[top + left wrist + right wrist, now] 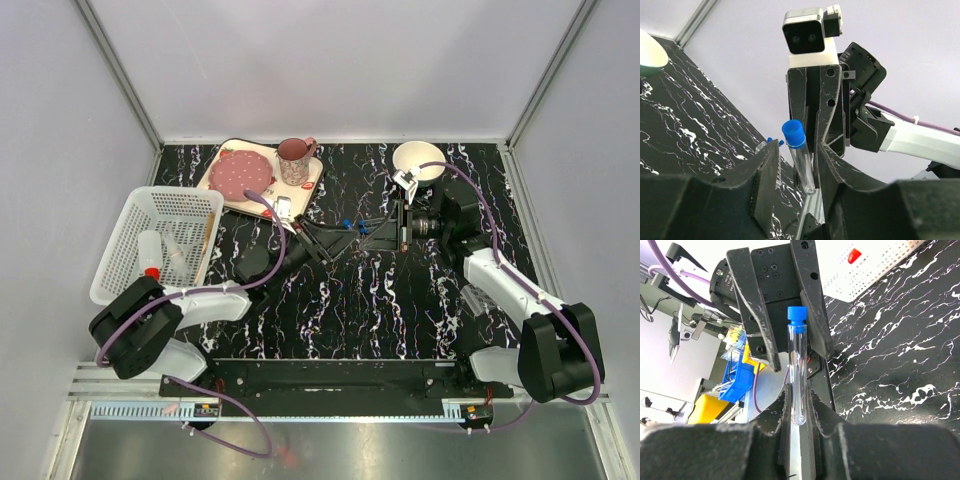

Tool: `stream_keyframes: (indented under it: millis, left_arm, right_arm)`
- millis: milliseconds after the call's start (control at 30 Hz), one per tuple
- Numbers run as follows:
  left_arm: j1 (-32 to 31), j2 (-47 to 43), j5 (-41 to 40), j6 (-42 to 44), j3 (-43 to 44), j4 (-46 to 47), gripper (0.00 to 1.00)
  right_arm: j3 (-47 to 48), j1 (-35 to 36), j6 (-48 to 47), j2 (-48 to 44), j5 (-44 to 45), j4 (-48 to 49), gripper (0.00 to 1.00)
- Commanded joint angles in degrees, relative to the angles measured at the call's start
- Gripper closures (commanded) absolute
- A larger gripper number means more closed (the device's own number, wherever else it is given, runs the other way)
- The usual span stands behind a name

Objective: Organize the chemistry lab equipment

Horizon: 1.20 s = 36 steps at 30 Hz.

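Right gripper (799, 407) pinches the test tube (798, 360); left gripper (798, 157) straddles it, part-open.

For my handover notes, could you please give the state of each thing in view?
Right gripper: shut on the blue-capped test tube.
Left gripper: open around the tube.
The tube: cap on, held in mid-air.
Squeeze bottle: lying in the white basket.
Pink cup: upright.

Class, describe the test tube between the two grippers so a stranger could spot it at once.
On the black marbled table, look to the middle, where both grippers meet. There the right gripper pinches a clear, blue-capped test tube, the left gripper flanking it. Unlike the other tubes lying on the table, it is held aloft.
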Motion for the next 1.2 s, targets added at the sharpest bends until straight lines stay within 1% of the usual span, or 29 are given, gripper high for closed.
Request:
stream_keyframes:
  millis: [0,400,533,700,733,767,933,967,1033,1067,1100,1133,1167]
  left_arm:
    - [-0.41,1.80,0.18,-1.25,1.91,10.62,0.64]
    - [-1.20,2.77,0.54,-2.39,2.17,11.50,0.65]
    - [-1.38,3.38,1.07,-2.57,2.69,11.76,0.73]
    - [-1.29,3.64,1.86,-2.39,3.05,11.59,0.81]
    - [-1.29,3.56,1.86,-2.39,3.05,11.68,0.83]
    - [-1.29,3.56,2.12,-2.48,3.05,11.77,0.88]
    - [-1.29,2.86,2.83,-2.04,2.79,11.86,0.92]
    - [-1.03,2.59,3.17,-1.96,2.61,11.59,0.92]
    - [-0.33,0.93,4.14,-1.52,2.43,9.24,0.93]
    - [0.81,0.31,5.45,-1.25,2.35,8.00,0.93]
    - [1.43,-1.52,6.16,-0.82,2.26,6.68,0.93]
    - [2.74,-2.41,7.99,-0.64,2.00,4.32,0.93]
    - [3.45,-3.29,9.23,-0.38,1.91,2.90,0.93]
  right_arm:
    - [-0.28,-0.36,1.31,-0.11,-0.61,3.47,0.90]
    - [-0.98,-1.86,4.56,0.24,0.62,6.19,0.90]
    - [-1.42,-1.95,5.00,0.16,0.80,6.81,0.89]
    - [-2.39,-2.03,4.66,-0.81,1.24,6.63,0.87]
    - [-2.48,-2.03,4.48,-1.07,1.32,6.46,0.86]
    - [-2.65,-2.03,3.69,-1.25,1.50,5.59,0.85]
    - [-3.00,-1.95,1.23,-2.83,1.85,2.68,0.79]
    - [-2.92,-1.95,-0.43,-3.09,2.03,0.85,0.77]
    - [-2.48,-1.95,-3.33,-4.14,2.03,-2.14,0.70]
    - [-1.96,-1.95,-7.78,-4.58,2.20,-6.24,0.67]
    - [-1.43,-1.95,-10.87,-5.72,2.38,-9.33,0.61]
    - [-0.81,-2.03,-17.95,-6.25,2.64,-12.67,0.59]
    - [0.24,-2.03,-21.33,-6.87,2.90,-18.97,0.56]
